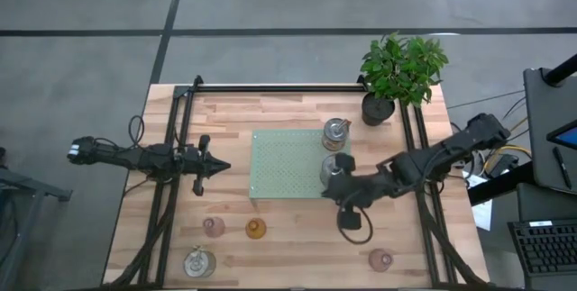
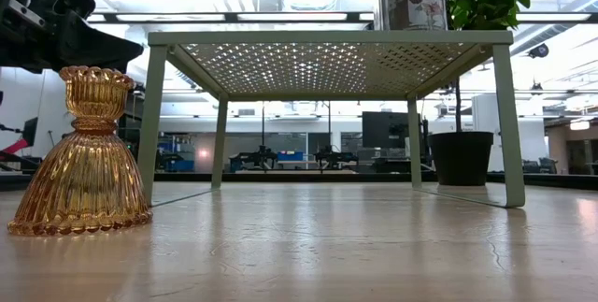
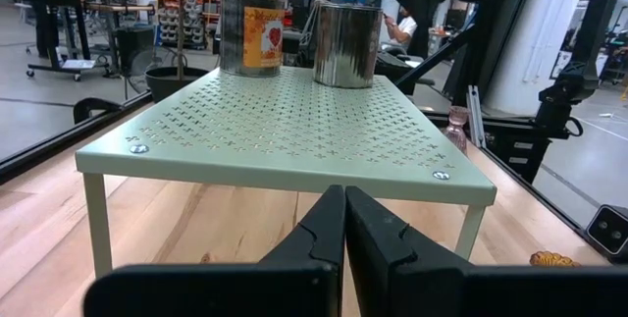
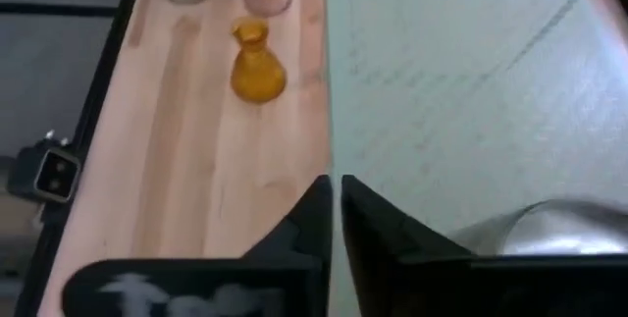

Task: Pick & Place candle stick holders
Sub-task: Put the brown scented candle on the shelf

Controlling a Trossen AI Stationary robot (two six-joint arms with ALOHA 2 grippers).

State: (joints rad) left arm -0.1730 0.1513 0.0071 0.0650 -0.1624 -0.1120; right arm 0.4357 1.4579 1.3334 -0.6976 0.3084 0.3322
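I am holding the right gripper (image 4: 334,194), fingers pressed together and empty, beside a silvery can (image 1: 332,168) on the green stand (image 1: 284,160). I am judging the amber holder (image 1: 256,229) next: open fully, descend centred. Left gripper (image 3: 343,221) is waiting pressed together

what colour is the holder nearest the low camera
Amber-yellow ribbed glass holder, clearest in the low view.
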